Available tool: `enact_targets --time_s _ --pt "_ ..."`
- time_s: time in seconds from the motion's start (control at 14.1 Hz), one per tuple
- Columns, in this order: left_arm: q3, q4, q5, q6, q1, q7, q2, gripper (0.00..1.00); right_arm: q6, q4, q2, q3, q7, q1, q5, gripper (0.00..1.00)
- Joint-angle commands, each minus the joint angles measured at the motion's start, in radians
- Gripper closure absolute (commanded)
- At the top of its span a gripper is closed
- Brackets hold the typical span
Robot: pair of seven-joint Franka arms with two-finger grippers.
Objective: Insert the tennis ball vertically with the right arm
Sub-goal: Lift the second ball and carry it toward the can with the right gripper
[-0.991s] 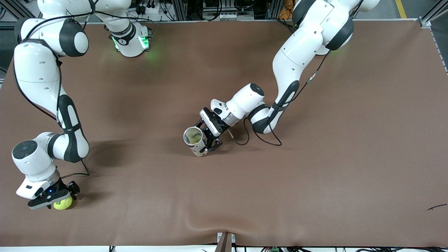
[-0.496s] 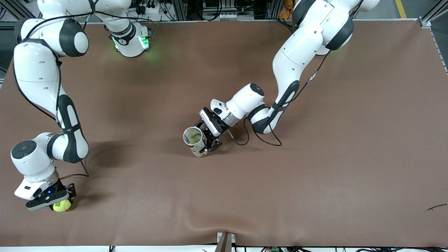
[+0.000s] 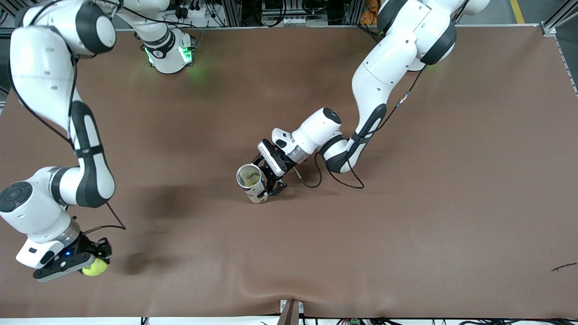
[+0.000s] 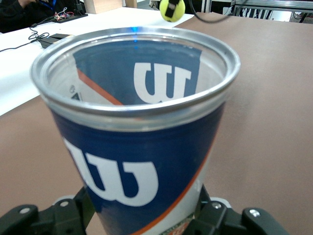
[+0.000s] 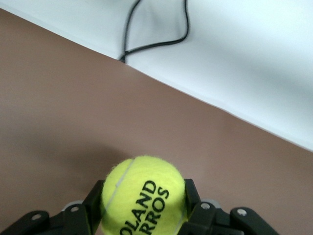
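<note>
You had the tennis ball (image 3: 94, 268), a fuzzy yellow-green one printed with black "ROLAND GARROS" lettering, pinched between the fingers of the right gripper (image 3: 86, 266) and lifted clear of the brown table (image 3: 406, 225), over its right-arm end. The right arm (image 3: 54, 135), white with black elbow covers, reached down to it from its base.

You're looking at a robotics lab: two white arms (image 3: 67, 149) (image 3: 388, 85) are bolted along one edge of a brown-covered desk (image 3: 451, 203), with aluminium framing (image 3: 226, 11), power strips and cable bundles (image 3: 189, 9) at the arms' edge of it.
</note>
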Motion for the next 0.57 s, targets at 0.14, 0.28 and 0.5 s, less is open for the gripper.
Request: enact_targets --time_s 0.14,0.28,0.5 --pt "0.007 -0.006 0.007 0.001 -0.003 0.002 -0.012 0.21 -0.413 -0.036 -0.200 0.001 0.435 0.183 0.003 0.64" --pt "0.007 -0.006 0.005 0.001 -0.005 0.002 -0.012 0.21 -0.509 -0.036 -0.229 0.010 0.665 0.260 0.006 0.64" --pt "0.006 -0.006 0.008 0.001 -0.005 0.002 -0.010 0.21 -0.550 -0.036 -0.247 0.085 0.992 0.343 0.004 0.64"
